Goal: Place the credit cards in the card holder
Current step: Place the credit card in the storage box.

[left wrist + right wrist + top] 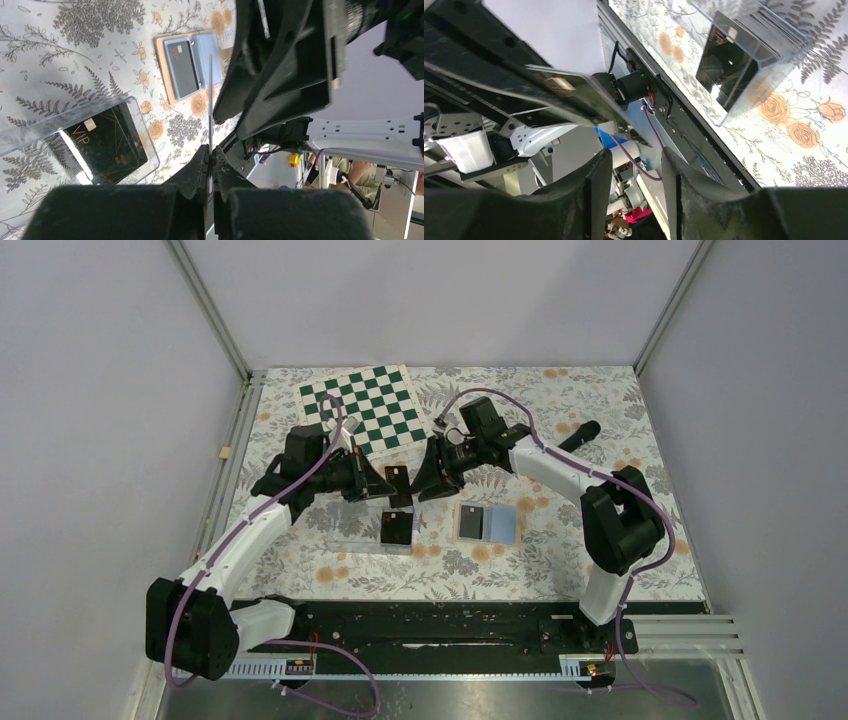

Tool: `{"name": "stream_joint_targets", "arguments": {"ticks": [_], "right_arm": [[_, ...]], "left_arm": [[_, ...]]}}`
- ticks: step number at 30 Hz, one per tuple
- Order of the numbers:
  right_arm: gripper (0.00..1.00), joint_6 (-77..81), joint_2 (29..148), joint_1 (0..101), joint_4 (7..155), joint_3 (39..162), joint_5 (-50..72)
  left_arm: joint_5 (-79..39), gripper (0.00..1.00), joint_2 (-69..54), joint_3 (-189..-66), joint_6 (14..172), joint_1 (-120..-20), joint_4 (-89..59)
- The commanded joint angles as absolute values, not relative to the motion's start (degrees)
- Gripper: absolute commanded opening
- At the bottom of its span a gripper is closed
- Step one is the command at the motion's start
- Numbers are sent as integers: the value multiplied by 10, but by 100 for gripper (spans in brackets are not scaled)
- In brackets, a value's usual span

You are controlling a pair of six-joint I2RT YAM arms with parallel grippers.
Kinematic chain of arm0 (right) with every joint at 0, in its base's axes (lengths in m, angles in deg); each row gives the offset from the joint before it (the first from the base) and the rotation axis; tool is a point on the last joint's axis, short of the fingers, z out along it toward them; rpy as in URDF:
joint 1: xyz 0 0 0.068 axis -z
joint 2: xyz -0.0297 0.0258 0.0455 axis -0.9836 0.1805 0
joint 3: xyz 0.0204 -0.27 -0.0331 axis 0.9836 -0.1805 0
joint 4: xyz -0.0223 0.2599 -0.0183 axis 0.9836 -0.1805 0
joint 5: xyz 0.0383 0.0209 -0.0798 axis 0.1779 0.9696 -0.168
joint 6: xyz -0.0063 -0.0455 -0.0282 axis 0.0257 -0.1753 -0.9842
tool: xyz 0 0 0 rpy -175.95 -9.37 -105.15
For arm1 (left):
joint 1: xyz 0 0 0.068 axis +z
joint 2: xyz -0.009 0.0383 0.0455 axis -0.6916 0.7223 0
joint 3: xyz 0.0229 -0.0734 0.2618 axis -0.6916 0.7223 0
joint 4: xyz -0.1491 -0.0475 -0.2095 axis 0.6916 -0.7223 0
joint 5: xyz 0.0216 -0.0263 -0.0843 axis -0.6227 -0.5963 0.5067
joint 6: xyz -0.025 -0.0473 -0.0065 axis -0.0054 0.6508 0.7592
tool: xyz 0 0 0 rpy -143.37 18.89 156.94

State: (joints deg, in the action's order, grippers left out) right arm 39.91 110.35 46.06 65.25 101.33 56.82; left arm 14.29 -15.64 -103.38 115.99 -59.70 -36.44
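Grip check: left gripper (pixel 210 156) is squeezed tight on one credit card (pixel 210 100), held up in the air. Right gripper (pixel 636 157) faces it, jaws apart, holding nothing. Next it should close on the card, then carry it to the open card holder (pixel 503 524) on the table nearby.

The black card (pixel 106 144) apparently reads "VIP".

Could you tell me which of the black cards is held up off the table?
The card pinched in the left pincer; the others lie in the clear tray and the open card holder.
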Motion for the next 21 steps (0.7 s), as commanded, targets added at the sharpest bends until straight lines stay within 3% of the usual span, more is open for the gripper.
{"name": "stream_joint_targets", "arguments": {"ticks": [1,5,13,21], "right_arm": [[49,390,1093,456,623,994,554],[49,394,1095,454,628,988,564],[31,460,1090,450,715,980,597],[32,520,1078,449,807,960,607]], "left_arm": [[132,0,-186,-1018,1221,-596,-274],[135,0,-189,-1006,1248,-596,-234],[133,0,-183,-1016,1227,-596,-262],[130,0,-186,-1010,1223,-596,-266]]}}
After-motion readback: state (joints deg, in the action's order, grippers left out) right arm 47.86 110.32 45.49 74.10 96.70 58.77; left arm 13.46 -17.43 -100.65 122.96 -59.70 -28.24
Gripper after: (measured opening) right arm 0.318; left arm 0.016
